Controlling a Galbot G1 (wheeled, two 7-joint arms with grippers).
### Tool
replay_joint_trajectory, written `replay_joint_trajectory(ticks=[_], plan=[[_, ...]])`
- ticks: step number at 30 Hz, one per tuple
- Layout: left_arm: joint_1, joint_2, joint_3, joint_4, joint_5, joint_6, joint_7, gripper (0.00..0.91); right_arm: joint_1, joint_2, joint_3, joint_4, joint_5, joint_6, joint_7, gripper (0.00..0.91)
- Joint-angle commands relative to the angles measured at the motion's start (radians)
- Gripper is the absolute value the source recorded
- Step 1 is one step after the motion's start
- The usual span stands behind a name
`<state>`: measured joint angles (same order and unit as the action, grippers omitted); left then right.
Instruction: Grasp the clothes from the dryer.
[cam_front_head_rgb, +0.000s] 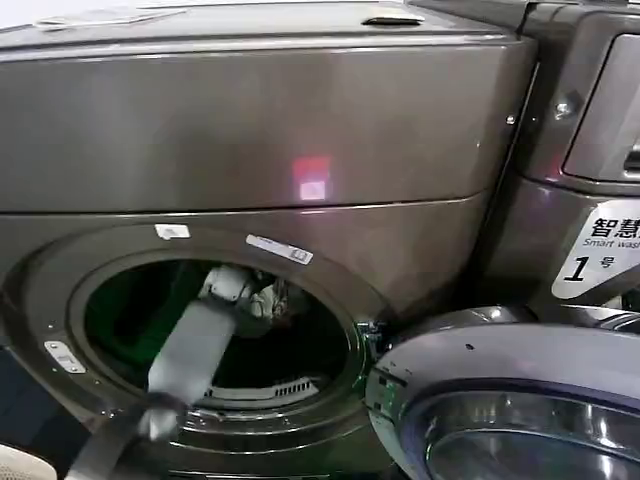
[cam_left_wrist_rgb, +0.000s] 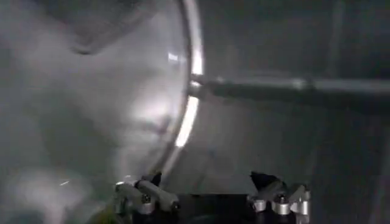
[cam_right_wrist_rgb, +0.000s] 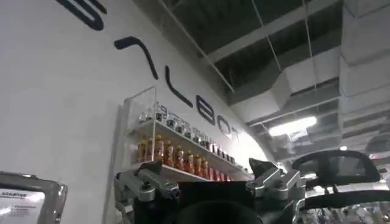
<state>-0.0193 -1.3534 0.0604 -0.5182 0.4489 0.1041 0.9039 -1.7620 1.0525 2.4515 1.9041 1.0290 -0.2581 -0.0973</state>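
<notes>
Left end effector (cam_front_head_rgb: 262, 296) deep in dryer (cam_front_head_rgb: 250, 130) drum, fingers spread, empty; risk: closing short, missing clothes (cam_front_head_rgb: 275, 298), or snagging porthole rim.

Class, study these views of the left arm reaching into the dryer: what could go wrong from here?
1. The left gripper is open deep in the drum, and the wrist view shows bare metal between its fingers; closing now may miss the clothes.
2. The arm passes through the porthole of the dryer; pulling out could scrape the rim.
3. The open door hangs close beside the opening and might be bumped.
</notes>
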Motion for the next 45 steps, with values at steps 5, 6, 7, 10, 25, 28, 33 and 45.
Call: replay_joint_trajectory(ticks=[5, 6, 7, 10, 25, 28, 33, 45], plan=[[-0.149, -0.017, 0.088, 0.190, 0.351, -0.083, 0.223, 0.907, 0.011, 0.010, -0.028, 0.017, -0.016, 0.002, -0.002, 0.907], [-0.151, -0.018, 0.093, 0.197, 0.351, -0.087, 0.234, 0.907, 0.011, 0.010, -0.028, 0.018, -0.016, 0.002, -0.002, 0.907], [-0.152, -0.019, 0.103, 0.208, 0.351, -0.091, 0.241, 0.907, 0.011, 0.009, -0.027, 0.020, -0.016, 0.002, -0.002, 0.907], [-0.149, -0.021, 0.115, 0.230, 0.342, -0.094, 0.244, 0.907, 0.010, 0.011, -0.027, 0.022, -0.016, 0.002, -0.002, 0.907], [-0.131, -0.049, 0.137, 0.311, 0.310, -0.091, 0.226, 0.250, 0.007, 0.013, -0.029, 0.022, -0.016, 0.006, -0.004, 0.907], [-0.129, -0.054, 0.139, 0.315, 0.310, -0.092, 0.227, 0.114, 0.009, 0.013, -0.029, 0.019, -0.017, 0.007, -0.004, 0.907], [-0.128, -0.063, 0.145, 0.320, 0.318, -0.097, 0.233, 0.057, 0.010, 0.012, -0.028, 0.008, -0.020, 0.011, -0.004, 0.907], [-0.135, -0.073, 0.116, 0.309, 0.311, -0.107, 0.228, 0.000, 0.024, 0.016, -0.044, 0.000, -0.038, 0.017, -0.005, 0.907]])
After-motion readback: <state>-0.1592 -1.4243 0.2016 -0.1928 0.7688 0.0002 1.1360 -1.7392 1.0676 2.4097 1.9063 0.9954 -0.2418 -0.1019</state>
